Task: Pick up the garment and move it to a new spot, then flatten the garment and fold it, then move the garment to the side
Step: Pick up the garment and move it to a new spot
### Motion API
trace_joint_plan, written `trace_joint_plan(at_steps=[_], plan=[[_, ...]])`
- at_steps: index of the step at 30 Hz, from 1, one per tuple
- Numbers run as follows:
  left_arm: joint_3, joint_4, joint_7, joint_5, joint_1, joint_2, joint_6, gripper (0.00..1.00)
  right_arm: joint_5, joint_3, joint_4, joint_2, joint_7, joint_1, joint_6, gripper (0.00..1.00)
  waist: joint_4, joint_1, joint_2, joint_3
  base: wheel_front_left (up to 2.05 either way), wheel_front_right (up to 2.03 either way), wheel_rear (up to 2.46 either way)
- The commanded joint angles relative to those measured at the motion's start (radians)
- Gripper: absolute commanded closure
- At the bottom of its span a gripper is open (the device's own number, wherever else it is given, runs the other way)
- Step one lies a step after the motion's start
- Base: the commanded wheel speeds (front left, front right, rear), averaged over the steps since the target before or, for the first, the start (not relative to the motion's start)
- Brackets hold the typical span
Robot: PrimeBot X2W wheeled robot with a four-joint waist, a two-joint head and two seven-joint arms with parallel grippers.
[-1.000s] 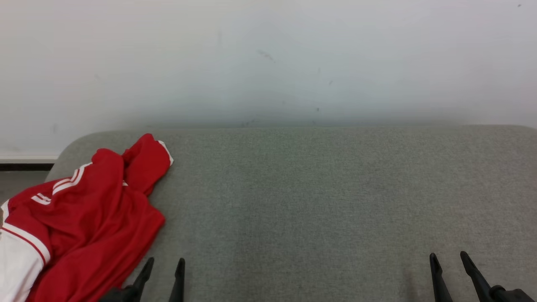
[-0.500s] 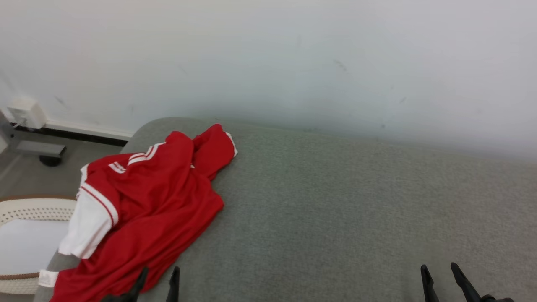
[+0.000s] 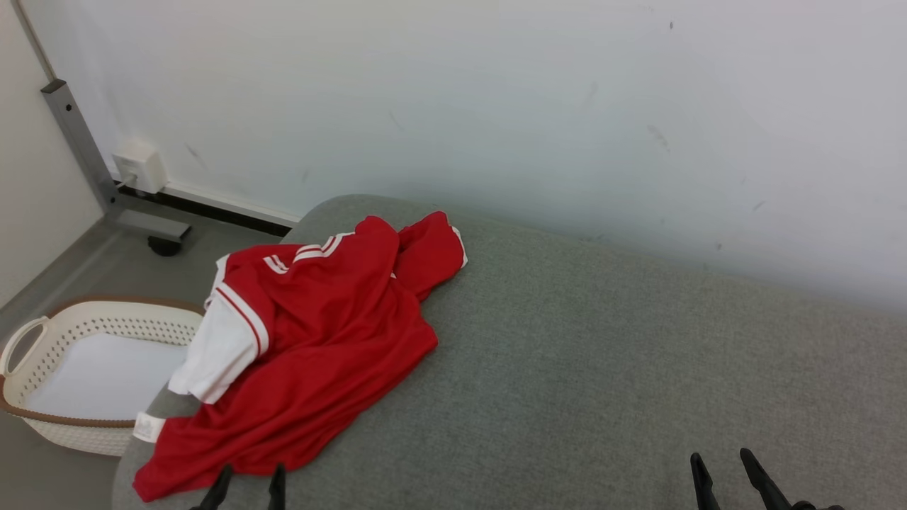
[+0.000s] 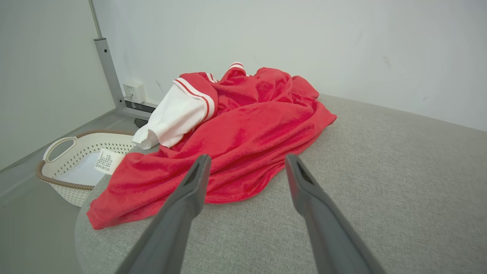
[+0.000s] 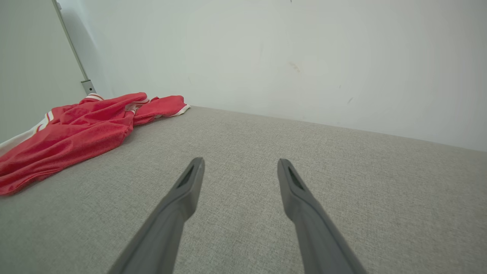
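Observation:
The garment is a crumpled red shirt with white sleeves and white stripes, lying on the left end of a grey padded surface. Its lower hem hangs toward the surface's left edge. My left gripper is open at the bottom of the head view, just short of the garment's near hem. In the left wrist view that gripper points at the red cloth with nothing between its fingers. My right gripper is open over bare grey surface at the lower right. The right wrist view has the gripper far from the garment.
A white perforated basket with a brown rim stands on the floor left of the surface, also in the left wrist view. A grey metal post and a wall socket are at the far left. A white wall backs the surface.
The head camera has turned left, so the garment now sits nearer the middle and the basket and post have come into view. The garment lies as before and both grippers remain open.

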Motion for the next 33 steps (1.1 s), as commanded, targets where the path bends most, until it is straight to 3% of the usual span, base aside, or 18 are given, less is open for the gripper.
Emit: trace_joint_plan(at_steps=[1,8,15,25,33], plan=[[0.006,-0.005,-0.001,0.003,0.005,0.004,-0.002,0.0,0.004,0.001,-0.002,-0.002,0.0,-0.001,-0.002,0.0,-0.001,0.0,0.0,0.002,0.0,0.0,0.0],[0.019,0.007,-0.001,-0.012,-0.052,0.027,-0.007,0.0,0.001,-0.004,-0.009,-0.018,0.0,-0.016,-0.002,0.0,-0.016,0.0,0.0,0.035,0.0,0.0,0.0],[-0.045,0.1,0.015,-0.047,-0.216,0.087,-0.016,0.0,-0.011,-0.001,-0.029,-0.065,0.001,-0.078,-0.002,0.0,-0.039,0.0,0.0,0.166,0.0,0.0,0.0],[-0.243,0.231,0.216,-0.21,-0.467,0.232,-0.015,0.0,-0.01,-0.011,-0.054,-0.148,0.001,-0.173,-0.002,0.0,-0.072,0.0,0.0,0.348,0.0,0.0,0.0],[-0.325,0.391,0.34,-0.263,-0.593,0.259,-0.015,0.0,-0.008,-0.023,-0.066,-0.183,0.001,-0.199,-0.002,0.0,-0.091,0.0,0.0,0.414,0.0,0.0,0.0]])
